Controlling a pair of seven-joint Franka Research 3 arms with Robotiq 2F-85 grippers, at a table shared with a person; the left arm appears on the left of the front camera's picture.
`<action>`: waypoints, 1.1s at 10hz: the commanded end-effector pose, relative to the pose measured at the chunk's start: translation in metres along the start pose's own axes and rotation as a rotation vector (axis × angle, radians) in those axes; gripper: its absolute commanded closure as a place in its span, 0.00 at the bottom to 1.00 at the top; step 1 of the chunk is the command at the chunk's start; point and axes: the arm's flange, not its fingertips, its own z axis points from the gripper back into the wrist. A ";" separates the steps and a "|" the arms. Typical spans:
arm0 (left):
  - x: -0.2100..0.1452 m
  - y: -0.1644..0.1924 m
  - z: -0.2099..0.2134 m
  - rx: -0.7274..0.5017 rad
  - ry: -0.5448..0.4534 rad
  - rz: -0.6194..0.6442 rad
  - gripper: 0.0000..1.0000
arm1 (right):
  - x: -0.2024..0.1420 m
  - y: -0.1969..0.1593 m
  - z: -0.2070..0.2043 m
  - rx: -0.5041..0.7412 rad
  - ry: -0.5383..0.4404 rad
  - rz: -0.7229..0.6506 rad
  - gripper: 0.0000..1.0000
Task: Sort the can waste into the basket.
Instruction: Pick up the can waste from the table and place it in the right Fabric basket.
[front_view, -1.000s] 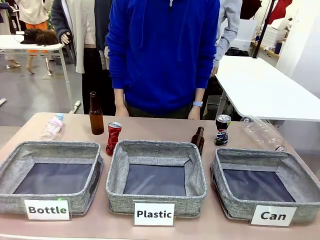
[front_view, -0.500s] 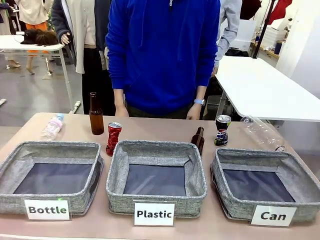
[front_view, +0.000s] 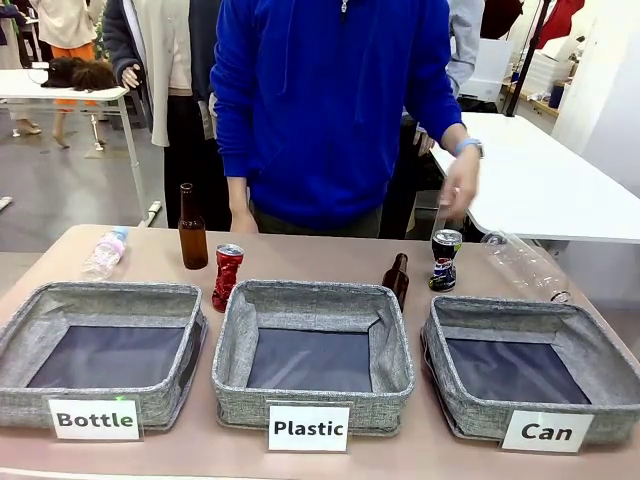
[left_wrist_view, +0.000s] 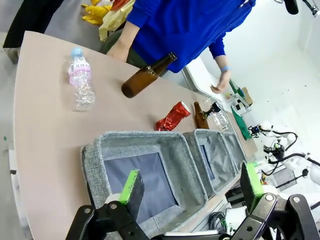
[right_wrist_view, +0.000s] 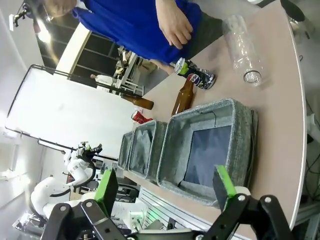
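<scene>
Can basket, right: dark bottom showing. Red can, dark can: upright on table, far side. My left gripper, right gripper: spread wide, holding nothing.

The Can basket, Plastic basket and Bottle basket are coarse grey woven cloth, matt and slightly fuzzy, each with a smoother dark cloth bottom. The Can label looks like flat white paper or card. The table has a smooth, matt beige top. The red can is crumpled glossy metal with a bare silver top. The dark can is dented, shiny printed metal. The tall bottle and short bottle are glossy brown glass. The left clear bottle and right clear bottle are thin see-through plastic, ribbed and glinting. The person's blue top is soft matt cloth.
</scene>
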 end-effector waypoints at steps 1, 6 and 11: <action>0.003 0.001 0.001 -0.019 -0.017 -0.028 0.00 | 0.002 0.004 0.001 0.011 -0.017 0.034 0.00; 0.019 -0.038 -0.031 0.072 0.120 -0.239 0.00 | 0.002 0.004 0.001 0.011 -0.017 0.034 0.00; 0.012 -0.124 -0.210 0.085 0.538 -0.744 0.00 | 0.002 0.004 0.001 0.011 -0.017 0.034 0.00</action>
